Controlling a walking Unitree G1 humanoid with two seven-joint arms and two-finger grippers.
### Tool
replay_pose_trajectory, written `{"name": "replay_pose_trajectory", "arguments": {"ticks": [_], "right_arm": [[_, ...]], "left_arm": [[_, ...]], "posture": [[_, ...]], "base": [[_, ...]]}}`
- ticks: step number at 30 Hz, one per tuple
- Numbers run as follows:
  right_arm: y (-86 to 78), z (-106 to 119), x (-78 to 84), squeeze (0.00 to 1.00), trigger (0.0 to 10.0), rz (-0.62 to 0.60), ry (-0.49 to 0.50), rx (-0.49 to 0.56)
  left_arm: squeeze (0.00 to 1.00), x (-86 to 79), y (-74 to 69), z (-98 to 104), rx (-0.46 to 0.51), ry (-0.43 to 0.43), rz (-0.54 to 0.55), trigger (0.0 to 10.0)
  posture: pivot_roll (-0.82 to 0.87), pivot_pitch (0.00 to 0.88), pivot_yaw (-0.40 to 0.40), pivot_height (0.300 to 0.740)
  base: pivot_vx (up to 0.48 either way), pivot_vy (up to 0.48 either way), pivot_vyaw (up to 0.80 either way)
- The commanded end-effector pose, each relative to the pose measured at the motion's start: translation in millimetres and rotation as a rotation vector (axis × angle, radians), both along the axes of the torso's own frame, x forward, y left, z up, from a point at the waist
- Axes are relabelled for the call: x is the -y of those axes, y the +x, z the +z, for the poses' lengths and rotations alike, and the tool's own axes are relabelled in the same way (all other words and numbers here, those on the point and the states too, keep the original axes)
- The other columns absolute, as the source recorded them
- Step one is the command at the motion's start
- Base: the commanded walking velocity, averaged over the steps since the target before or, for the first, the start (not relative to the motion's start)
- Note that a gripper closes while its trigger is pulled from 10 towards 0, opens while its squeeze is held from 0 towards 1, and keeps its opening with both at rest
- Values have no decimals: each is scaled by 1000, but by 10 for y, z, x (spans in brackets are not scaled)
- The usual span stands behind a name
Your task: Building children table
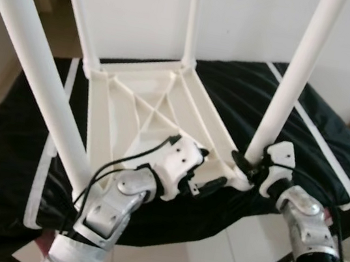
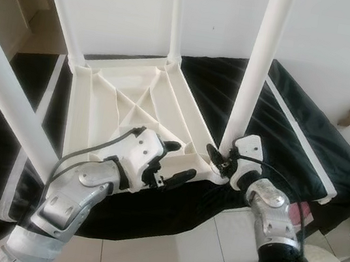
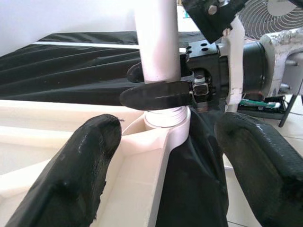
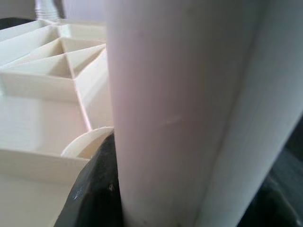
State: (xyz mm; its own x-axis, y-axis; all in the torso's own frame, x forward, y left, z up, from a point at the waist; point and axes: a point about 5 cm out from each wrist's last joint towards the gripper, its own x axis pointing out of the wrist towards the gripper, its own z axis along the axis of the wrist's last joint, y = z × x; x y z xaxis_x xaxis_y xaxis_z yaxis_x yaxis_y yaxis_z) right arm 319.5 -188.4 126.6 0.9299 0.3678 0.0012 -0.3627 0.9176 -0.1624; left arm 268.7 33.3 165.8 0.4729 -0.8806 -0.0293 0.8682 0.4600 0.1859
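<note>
Both grippers work the near corner of the upturned tabletop (image 1: 159, 105) (on a black sheet): right gripper (image 1: 253, 167) clamped around the upright leg (image 1: 287, 88) at its socket, left gripper (image 1: 211, 176) spread alongside.

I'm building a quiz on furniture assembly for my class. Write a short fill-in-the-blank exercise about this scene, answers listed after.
1. The white plastic table top lies upside down on a ____ cloth.
2. The number of white round table legs pointing upward is ____.
3. The right gripper is closed around a leg just above its corner ____.
4. The left gripper rests at the top's near edge with its fingers ____.

Answers: black; four; socket; open
</note>
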Motion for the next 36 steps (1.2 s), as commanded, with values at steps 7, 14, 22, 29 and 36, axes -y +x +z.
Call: {"name": "replay_pose_trajectory", "arguments": {"ticks": [7, 14, 22, 29, 36], "right_arm": [[-71, -236, -25, 0, 10000, -254, 24, -97], [-153, -184, -214, 0, 10000, -404, 158, -95], [-192, -172, -369, 0, 10000, -634, 218, -64], [-246, -224, -413, 0, 10000, -627, 226, -107], [-207, -158, -533, 0, 10000, -552, 222, -79]], "left_arm": [[0, -37, 40, -10, -7, 4, 50, 10000], [0, -28, 65, 15, 1, -6, 55, 10000], [0, 11, 53, 9, -10, -14, 39, 10000], [0, 35, 28, -7, -8, -2, 19, 10000], [0, -3, 57, -23, -14, 4, 42, 10000]], "posture": [[-36, 0, 28, 740], [-54, 0, 22, 740], [-71, 0, 38, 740], [-71, 0, 39, 740], [-74, 0, 38, 740]], "base": [[0, 0, 0], [0, 0, 0], [0, 0, 0], [0, 0, 0], [0, 0, 0]]}}
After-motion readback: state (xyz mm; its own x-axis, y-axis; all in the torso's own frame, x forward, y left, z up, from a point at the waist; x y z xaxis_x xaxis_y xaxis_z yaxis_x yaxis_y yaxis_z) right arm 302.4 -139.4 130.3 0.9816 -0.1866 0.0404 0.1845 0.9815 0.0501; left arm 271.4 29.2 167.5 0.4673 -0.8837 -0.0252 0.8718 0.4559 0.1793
